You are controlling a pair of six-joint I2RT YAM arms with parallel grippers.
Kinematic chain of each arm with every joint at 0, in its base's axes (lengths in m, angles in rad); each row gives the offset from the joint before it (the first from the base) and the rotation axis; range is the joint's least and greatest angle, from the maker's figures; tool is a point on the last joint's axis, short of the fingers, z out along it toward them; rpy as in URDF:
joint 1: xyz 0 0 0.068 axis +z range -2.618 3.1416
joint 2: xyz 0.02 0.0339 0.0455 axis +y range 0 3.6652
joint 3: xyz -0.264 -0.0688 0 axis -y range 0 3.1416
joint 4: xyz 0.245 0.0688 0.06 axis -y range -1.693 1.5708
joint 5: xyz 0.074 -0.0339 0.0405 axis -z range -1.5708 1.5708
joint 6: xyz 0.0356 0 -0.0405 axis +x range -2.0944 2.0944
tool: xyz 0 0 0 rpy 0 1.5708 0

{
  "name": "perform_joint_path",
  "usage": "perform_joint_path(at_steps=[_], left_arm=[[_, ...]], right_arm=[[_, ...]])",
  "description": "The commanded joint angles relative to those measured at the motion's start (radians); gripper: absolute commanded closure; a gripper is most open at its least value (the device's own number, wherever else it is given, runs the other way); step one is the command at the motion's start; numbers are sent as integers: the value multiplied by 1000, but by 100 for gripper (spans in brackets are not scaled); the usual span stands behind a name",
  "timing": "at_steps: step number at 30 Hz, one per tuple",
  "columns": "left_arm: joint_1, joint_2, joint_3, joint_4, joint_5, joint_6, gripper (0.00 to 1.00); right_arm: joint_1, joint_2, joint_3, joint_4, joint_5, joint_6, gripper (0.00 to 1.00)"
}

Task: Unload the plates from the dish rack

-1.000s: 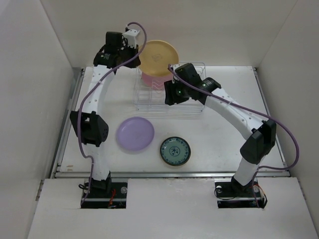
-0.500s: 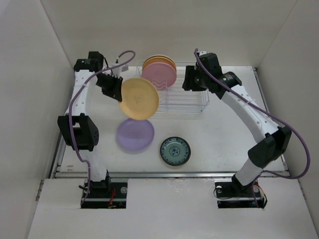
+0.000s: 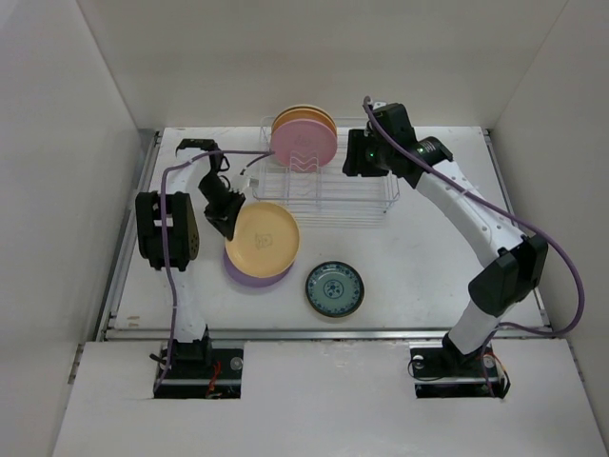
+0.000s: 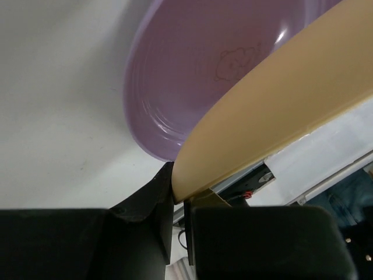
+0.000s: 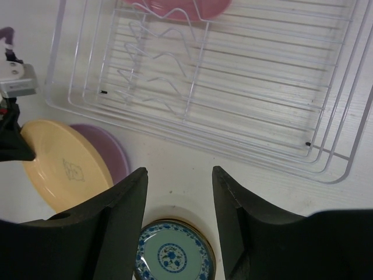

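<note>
White walls box in a white desk [image 3: 428, 257]. Left jaws are pressed onto the rim of a cream plate [image 3: 264, 238], pinching it. The plate hangs tilted in front of the rack's [image 3: 328, 193] left end, over a lavender plate [image 3: 252, 279] lying flat on the desk; whether the two touch I cannot tell. Each bears a faint outlined figure at its centre. Right jaws stand spread, holding nothing, above the rack's right end. Upright at the rack's back left are a pink plate [image 3: 303, 145] and an amber plate [image 3: 303, 113] behind it, close to the rear wall. A blue patterned plate [image 3: 334, 288] lies flat in front of the rack's middle, near the desk's front edge.
</note>
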Motion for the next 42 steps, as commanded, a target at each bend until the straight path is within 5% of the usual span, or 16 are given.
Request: perform_joint_path(at_steps=[1, 12, 22, 33, 42], left_arm=[[-27, 10, -6, -170, -49, -10, 100], [-27, 20, 6, -256, -83, 36, 51], [-27, -57, 106, -278, -97, 16, 37], [-27, -89, 163, -140, -111, -114, 35], [-27, -57, 177, -140, -102, -136, 35]], right_arm=[[5, -8, 18, 23, 2, 8, 46], [5, 60, 94, 12, 2, -21, 37], [-14, 416, 539, 131, 8, -228, 31], [-14, 599, 564, 429, 22, -365, 44], [-14, 637, 583, 454, 86, -377, 52]])
